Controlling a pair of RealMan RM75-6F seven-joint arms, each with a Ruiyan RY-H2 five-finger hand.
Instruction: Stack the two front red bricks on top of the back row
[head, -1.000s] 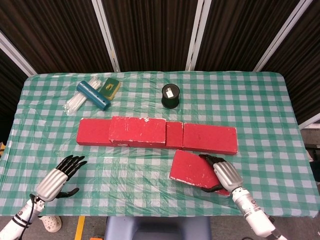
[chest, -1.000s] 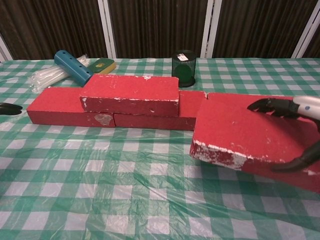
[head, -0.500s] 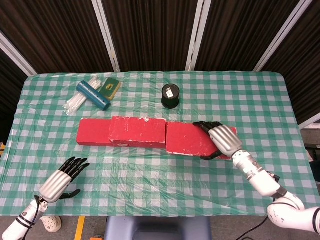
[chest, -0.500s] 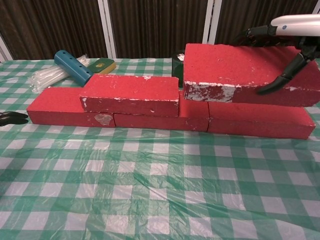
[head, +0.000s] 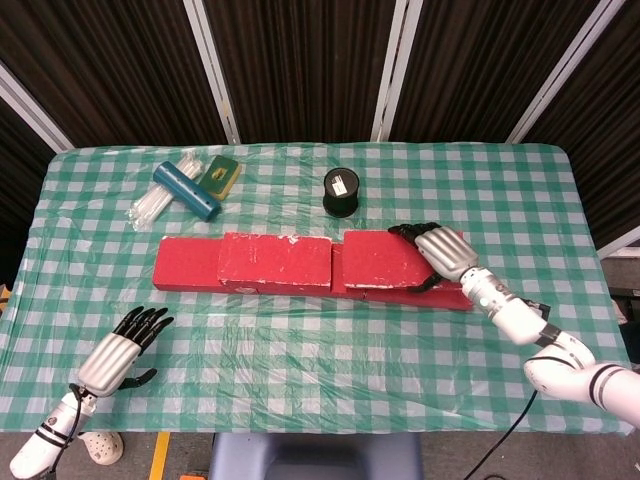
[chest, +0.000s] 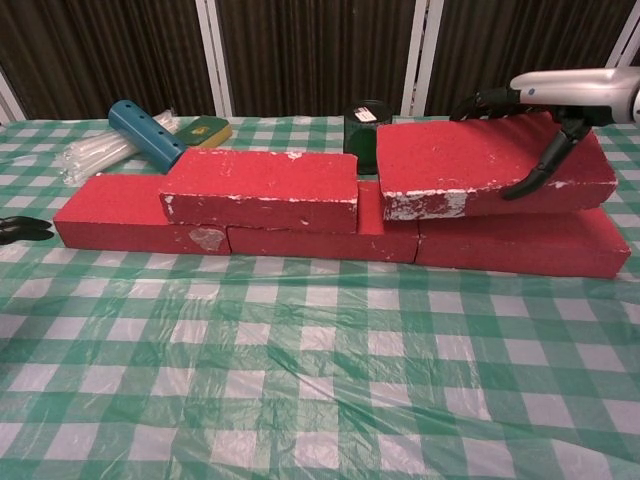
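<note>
My right hand (head: 445, 253) (chest: 540, 120) grips a red brick (head: 385, 262) (chest: 470, 165) at its right end. That brick rests tilted on top of the back row (chest: 300, 235), its right end raised. The back row (head: 185, 265) runs across the table's middle. Another red brick (head: 277, 261) (chest: 260, 187) lies flat on the row's left half, a narrow gap between the two upper bricks. My left hand (head: 118, 350) hovers near the front left of the table, fingers spread, holding nothing; only its dark fingertips (chest: 18, 228) show at the left edge of the chest view.
A black cup (head: 342, 191) (chest: 367, 122) stands behind the row. A blue cylinder (head: 187, 189) (chest: 145, 133), clear tubes (head: 152, 203) and a green-yellow sponge (head: 220, 174) lie at the back left. A green checked cloth (head: 300, 340) covers the table.
My right hand lifted the brick from the front right of the table, carried it back over the row and lowered it onto the row's right half. The left hand shifted slightly.
</note>
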